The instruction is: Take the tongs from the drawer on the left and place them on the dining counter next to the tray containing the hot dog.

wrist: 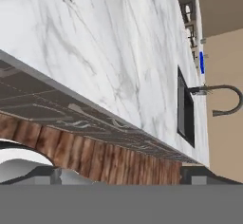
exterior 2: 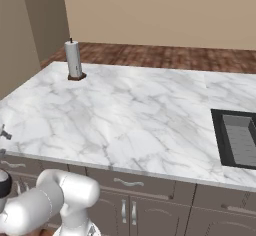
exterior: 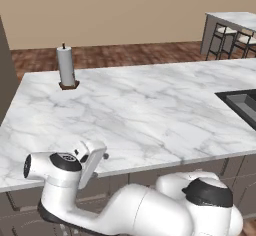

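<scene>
The tongs cannot be seen; they are presumably shut away inside a drawer (exterior 2: 129, 182) under the front edge of the marble worktop (exterior: 135, 110), so that front must be pulled out first. The gripper's fingers stand apart and hold nothing, with the arm bent low in front of the cabinets. A paper towel roll (exterior: 66, 66) stands near the worktop's far left corner and a dark sink (exterior 2: 240, 137) is sunk by its right edge. The dining counter (exterior: 235, 19) with stools (exterior: 226, 39) lies well beyond; in the hand view, a bit of the blue tray (wrist: 201, 62) shows there.
</scene>
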